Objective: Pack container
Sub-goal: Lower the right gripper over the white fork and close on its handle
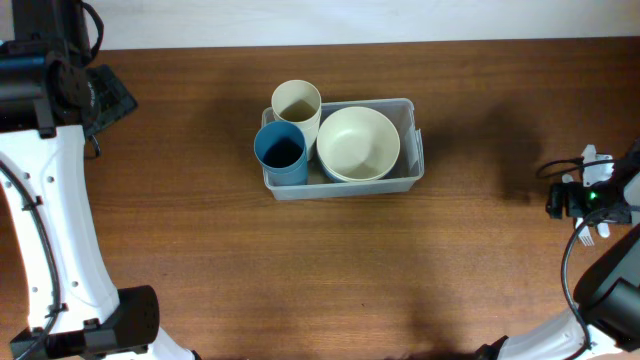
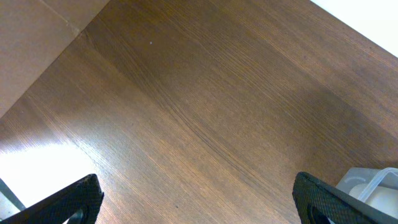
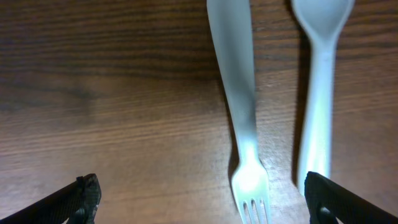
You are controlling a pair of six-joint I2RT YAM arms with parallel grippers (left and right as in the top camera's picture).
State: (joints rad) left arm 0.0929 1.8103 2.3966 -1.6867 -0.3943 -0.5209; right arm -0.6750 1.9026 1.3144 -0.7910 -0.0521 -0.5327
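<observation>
The clear plastic container (image 1: 345, 187) sits mid-table. It holds a cream bowl (image 1: 358, 143) on the right, with a blue cup (image 1: 281, 152) and a cream cup (image 1: 296, 105) at its left end. My left gripper (image 1: 108, 97) is far left, open and empty over bare wood (image 2: 196, 202); the container's corner (image 2: 373, 185) shows at the edge of its view. My right gripper (image 1: 588, 200) is at the far right, open (image 3: 202, 199), low over a white plastic fork (image 3: 239, 93) and a white spoon (image 3: 320, 81) lying side by side. The fork lies between the fingers.
The wood table runs to a pale back edge (image 1: 400, 20). Part of the fork (image 1: 588, 237) sticks out below the right gripper in the overhead view. The arm bases stand at the front left and front right corners.
</observation>
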